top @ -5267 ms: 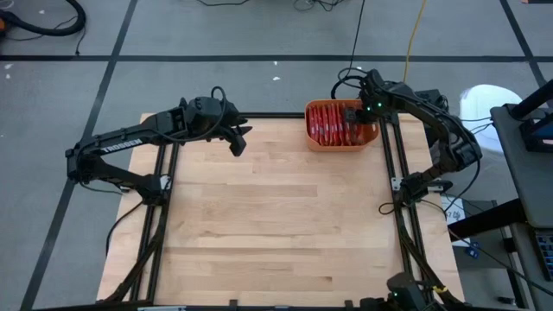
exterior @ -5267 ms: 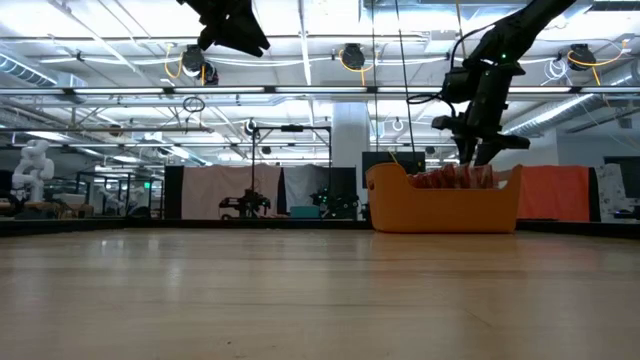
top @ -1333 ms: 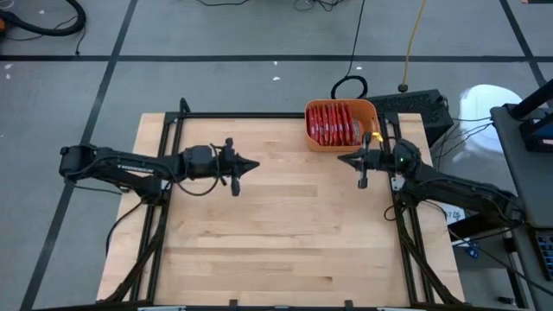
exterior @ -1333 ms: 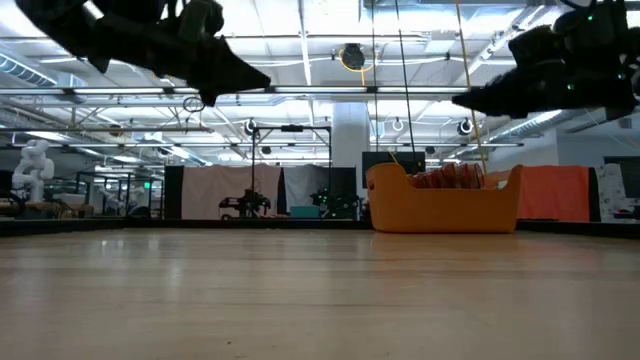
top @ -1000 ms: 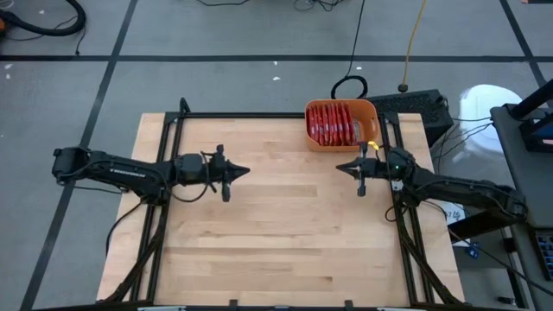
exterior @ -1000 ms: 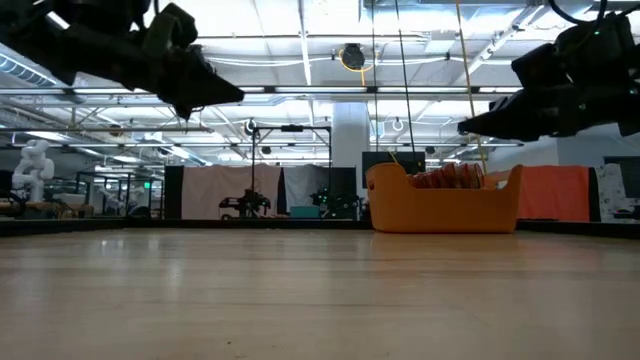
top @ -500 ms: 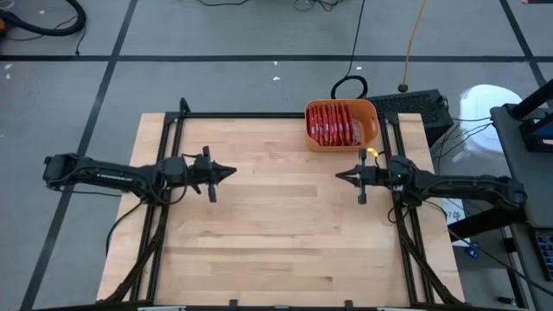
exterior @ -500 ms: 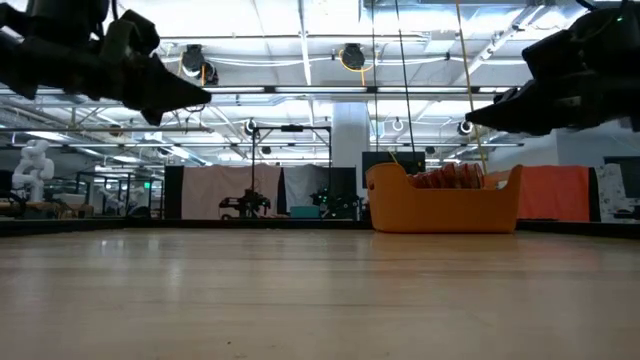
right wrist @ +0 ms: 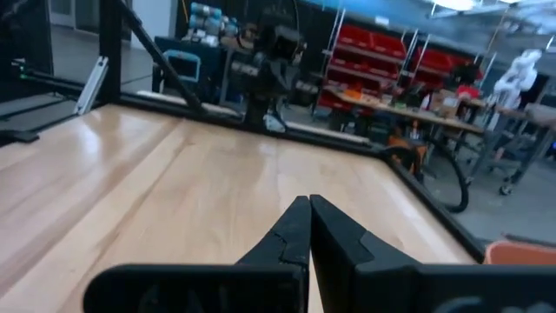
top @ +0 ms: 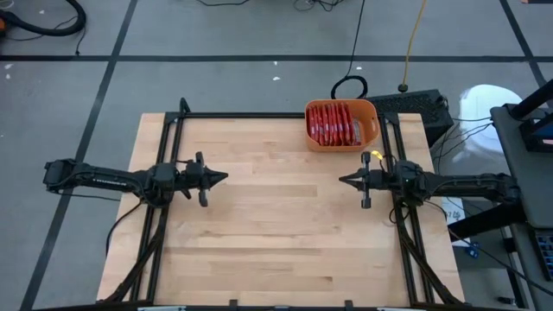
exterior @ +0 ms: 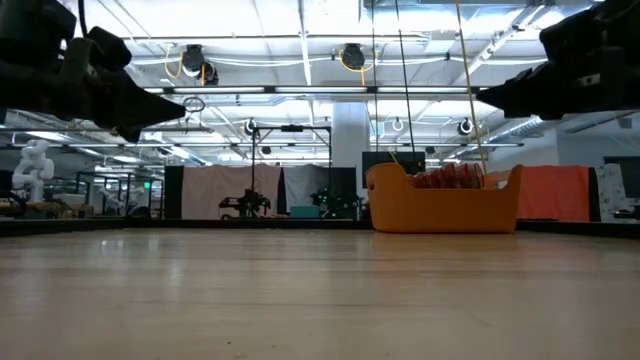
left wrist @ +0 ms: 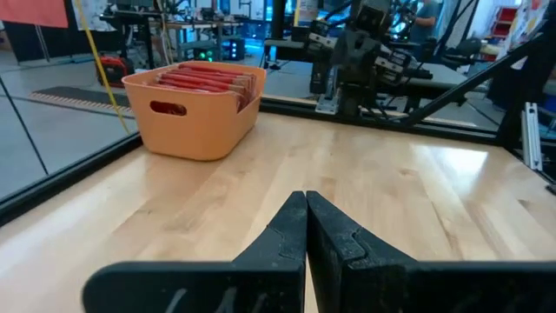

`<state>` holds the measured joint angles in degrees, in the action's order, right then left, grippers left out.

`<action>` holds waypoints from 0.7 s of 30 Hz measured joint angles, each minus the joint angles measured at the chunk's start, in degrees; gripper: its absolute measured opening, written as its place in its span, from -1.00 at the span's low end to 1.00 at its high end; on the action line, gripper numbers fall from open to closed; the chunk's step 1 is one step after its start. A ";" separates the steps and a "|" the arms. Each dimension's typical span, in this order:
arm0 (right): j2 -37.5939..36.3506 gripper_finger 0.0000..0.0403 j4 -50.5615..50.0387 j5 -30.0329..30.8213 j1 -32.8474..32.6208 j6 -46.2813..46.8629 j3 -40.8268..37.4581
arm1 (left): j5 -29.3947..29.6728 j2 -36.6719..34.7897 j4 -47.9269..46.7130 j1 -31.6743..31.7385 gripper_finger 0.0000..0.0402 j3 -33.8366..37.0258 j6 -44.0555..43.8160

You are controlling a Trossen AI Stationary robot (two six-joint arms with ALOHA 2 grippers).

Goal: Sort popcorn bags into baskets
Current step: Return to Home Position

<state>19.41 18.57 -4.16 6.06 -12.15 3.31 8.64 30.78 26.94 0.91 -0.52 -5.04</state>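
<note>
Bench [top: 276, 233] layout: a light wood top bordered by black frame rails [top: 242, 114] along the far edge and down both sides.

Orange tub [top: 374, 128] position: far edge of the bench, right of centre, with its right wall just beside the right-hand rail. The popcorn bags [top: 333, 125] stand on edge in a row inside the tub, their tops level with or slightly above the rim. No wall of the tub touches either arm.

Left end effector [top: 225, 176] position: left side of the bench, just inboard of the left rail, tips pointing toward the bench centre. The arm lies stretched out flat across the left edge. In the left wrist view its fingers [left wrist: 287, 236] are pressed together along their length and hold nothing.

Right end effector [top: 340, 180] position: right side of the bench, just inboard of the right rail, on the near side of the tub and apart from it, tips pointing toward the bench centre. In the right wrist view its fingers [right wrist: 292, 233] are likewise together and hold nothing.

Clearance: both end effectors sit at about the same depth and face each other, with a wide stretch of open wood between the tips. The low view shows both arms raised well above the surface. The near half of the bench lies open from rail to rail.
</note>
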 joint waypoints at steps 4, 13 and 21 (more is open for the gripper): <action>-1.96 -1.00 -0.15 1.34 -0.99 -0.78 0.00 | 1.22 -2.72 -2.43 -0.69 -1.00 -0.02 1.95; -9.26 -1.00 -3.41 2.54 -1.46 -0.77 0.00 | 1.50 -9.77 -10.14 -0.74 -1.00 -0.02 2.34; -19.32 -1.00 -14.01 4.12 -3.77 -0.85 0.00 | 1.54 -16.55 -15.65 -0.74 -1.00 -0.04 2.14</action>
<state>0.08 4.56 -0.03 2.29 -13.00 3.31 10.17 14.23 11.28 0.17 -0.56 -2.90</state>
